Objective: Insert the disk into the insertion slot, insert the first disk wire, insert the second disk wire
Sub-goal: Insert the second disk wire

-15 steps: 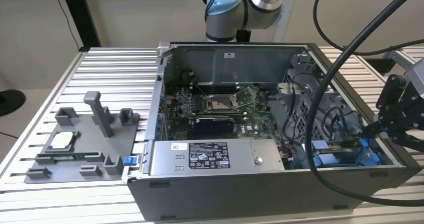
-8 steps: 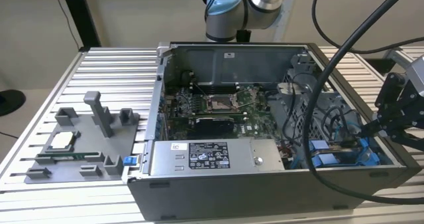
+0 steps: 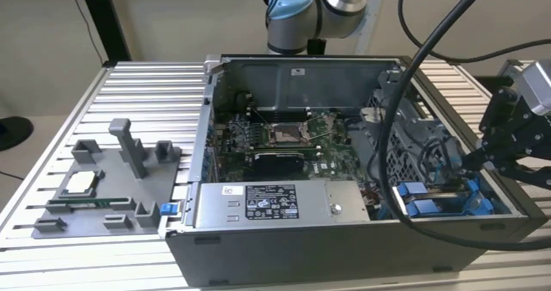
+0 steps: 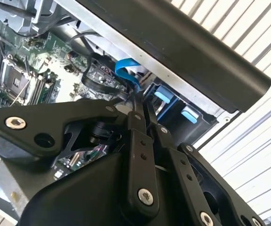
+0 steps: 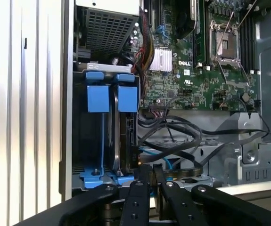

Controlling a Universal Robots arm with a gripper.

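So the open grey metal computer case (image 3: 344, 239) is lying on its side on the ribbed aluminium desk (image 3: 138, 84), with the green motherboard (image 3: 284, 136) facing up and the grey labelled power-supply box (image 3: 275, 204) along the near wall. The black robot gripper (image 3: 517, 142) sits at the exterior view's right, just over the corner of the case where the drive bay is.

The disk, a flat silver-grey hard drive in a bright blue plastic carrier frame (image 5: 126, 127), is already sitting on edge down in the insertion slot, the grey sheet-metal drive bay with blue fittings (image 5: 97, 176). In the first wrist view its blue carrier tab stands right beside a second blue tab, and the perforated grey metal cage (image 5: 109, 28) is just past them. In the exterior view the same blue pieces (image 3: 439, 200) show in the case's near corner towards the exterior view's right.

The jaws are pressed together, pretty much no gap between the two black fingers (image 4: 142, 117). In the second wrist view the tips meet right at the end of a flat blue ribbon-like cable (image 4: 126, 70). Honestly can't tell if they're actually pinching it or a thin wire next to it. A bundle of black cables (image 5: 173, 139) loops across the case floor just beside the bay, near the gripper (image 5: 147, 172) tips.

On the exterior view's left, well apart from the case, there's a grey plastic fixture tray (image 3: 108, 194) with upright posts on the desk.
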